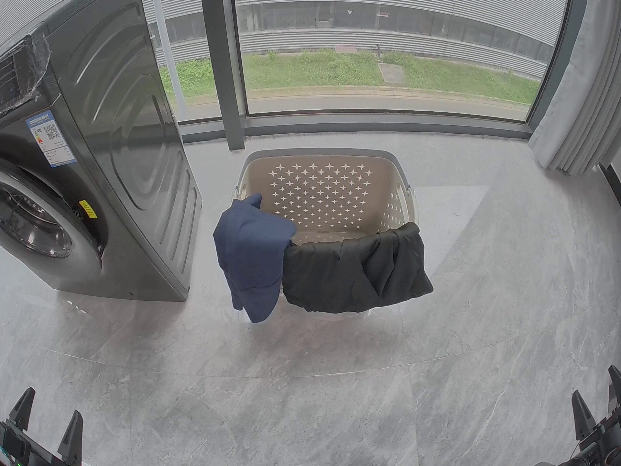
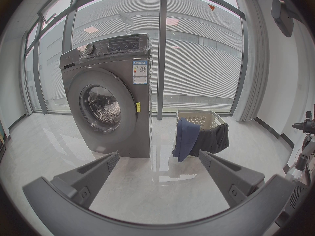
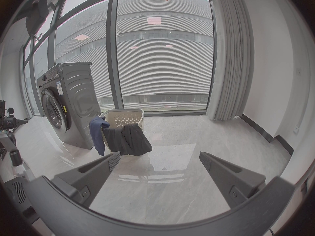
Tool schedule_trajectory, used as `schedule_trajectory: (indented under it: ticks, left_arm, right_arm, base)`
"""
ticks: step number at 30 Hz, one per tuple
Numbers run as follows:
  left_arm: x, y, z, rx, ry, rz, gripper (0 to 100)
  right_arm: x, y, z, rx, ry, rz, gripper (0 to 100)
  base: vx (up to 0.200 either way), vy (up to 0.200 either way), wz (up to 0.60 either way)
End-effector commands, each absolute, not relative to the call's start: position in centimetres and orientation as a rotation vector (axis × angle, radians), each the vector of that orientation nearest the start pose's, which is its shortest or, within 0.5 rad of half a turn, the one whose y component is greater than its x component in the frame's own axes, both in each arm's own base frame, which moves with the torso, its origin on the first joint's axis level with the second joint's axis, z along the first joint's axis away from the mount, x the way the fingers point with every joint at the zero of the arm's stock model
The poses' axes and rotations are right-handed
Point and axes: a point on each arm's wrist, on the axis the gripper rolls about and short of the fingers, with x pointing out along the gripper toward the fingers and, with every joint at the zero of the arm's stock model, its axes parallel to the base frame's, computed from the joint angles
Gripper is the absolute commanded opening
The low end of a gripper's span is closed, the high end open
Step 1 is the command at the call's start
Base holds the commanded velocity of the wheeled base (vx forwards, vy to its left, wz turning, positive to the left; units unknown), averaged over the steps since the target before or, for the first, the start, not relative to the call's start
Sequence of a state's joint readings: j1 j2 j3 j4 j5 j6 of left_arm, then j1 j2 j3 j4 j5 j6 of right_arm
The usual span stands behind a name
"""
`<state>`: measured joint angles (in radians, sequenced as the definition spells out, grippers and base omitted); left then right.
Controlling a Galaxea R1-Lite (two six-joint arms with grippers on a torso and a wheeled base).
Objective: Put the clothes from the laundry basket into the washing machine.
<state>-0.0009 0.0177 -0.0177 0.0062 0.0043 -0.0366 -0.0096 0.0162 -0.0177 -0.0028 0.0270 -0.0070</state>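
Since both garments hung over its near rim rather than lying inside, the beige plastic laundry basket with star-shaped perforations [image 1: 323, 186] offered them up for an easy pinch from the robot's side. It stood on the pale grey tiled floor [image 1: 310, 389], toward the edge that met the window wall [image 1: 388, 46]. It was just beside the side panel of the dark grey front-loading washing machine [image 1: 123, 137], which sat to the robot's left.

A navy blue cloth garment [image 1: 252, 254] was draped over the near left corner of the rim, most of it hanging down the outside. A black cloth garment [image 1: 356, 273] lay folded across the near rim, touching the blue one.

The machine's round glass door [image 2: 100, 107] appeared closed, so by my judgement it would need opening before anything could go in.

The left end effector [image 2: 158, 156] was spread wide and held nothing, low at the near edge of the floor and well apart from the basket. The right end effector [image 3: 159, 156] was likewise spread and empty, on the opposite side.

Neither was touching the clothes, so the task seemed to be at its very beginning, with an approach to the basket or the door the likely first step
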Motion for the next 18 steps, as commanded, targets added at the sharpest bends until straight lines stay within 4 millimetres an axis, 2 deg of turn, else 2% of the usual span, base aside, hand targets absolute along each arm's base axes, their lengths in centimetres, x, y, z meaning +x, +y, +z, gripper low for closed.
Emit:
schedule_trajectory:
  ticks: [1,13,18]
  left_arm:
    - [-2.23,0.01,7.59,-0.037,0.012,0.003,100]
    - [-2.23,0.01,7.59,-0.037,0.012,0.003,100]
    - [-2.25,0.01,7.59,-0.037,0.011,0.003,100]
  right_arm:
    - [-2.17,0.08,7.66,-0.007,0.011,0.018,100]
    - [-2.17,0.08,7.66,-0.007,0.011,0.018,100]
    - [-2.17,0.08,7.66,-0.007,0.011,0.018,100]
  base:
    - [0.000,0.000,0.00]
    - [0.200,0.000,0.00]
    - [0.000,0.000,0.00]
